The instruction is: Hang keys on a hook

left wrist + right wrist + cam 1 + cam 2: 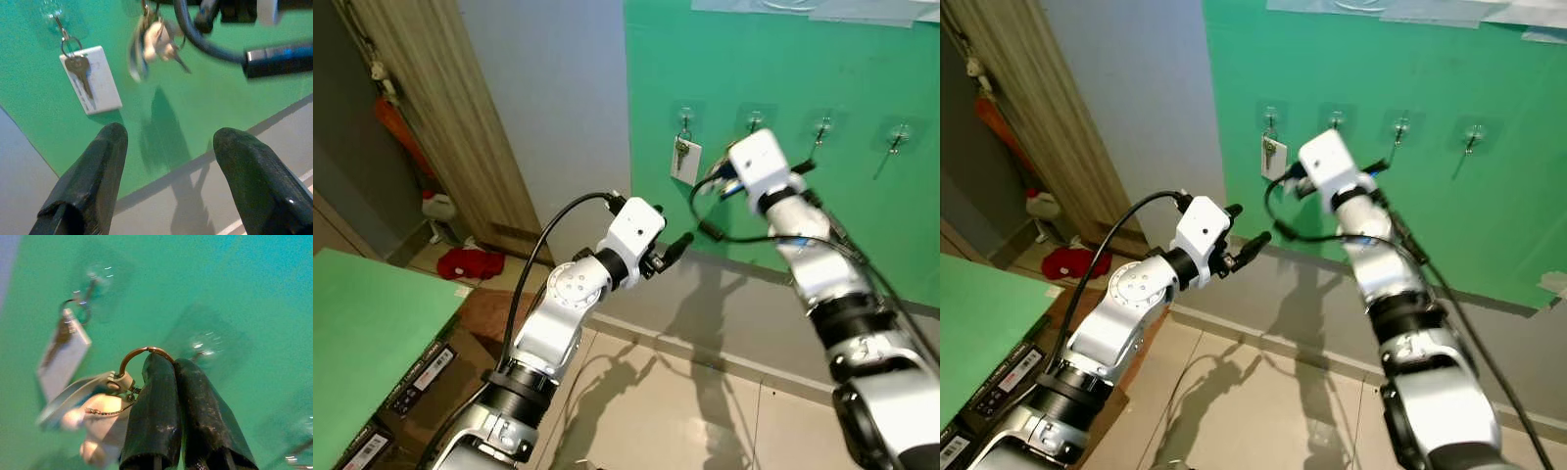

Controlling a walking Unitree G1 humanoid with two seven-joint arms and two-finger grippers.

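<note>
Boxes (406, 387) are seen nearest, stacked on the floor under the edge of a green tabletop (362, 328) at the robot's left; their contents cannot be made out. A red cloth (470, 262) is seen on the floor beyond them, by a wooden door frame (450, 117). The left arm is bent at the elbow and raised forward, its left end effector (166, 161) held with fingers apart and gripping nothing, pointed at the green wall panel (842, 225). The right arm is stretched higher and farther, and the right end effector (173, 364) is closed on the ring of a key bunch (105, 416), which is held just in front of the panel, near the second hook (756, 119). Four clear hooks are counted in a row on the panel. On the first hook (685, 117) one key with a white tag (684, 160) is already hung; the other three are bare.
</note>
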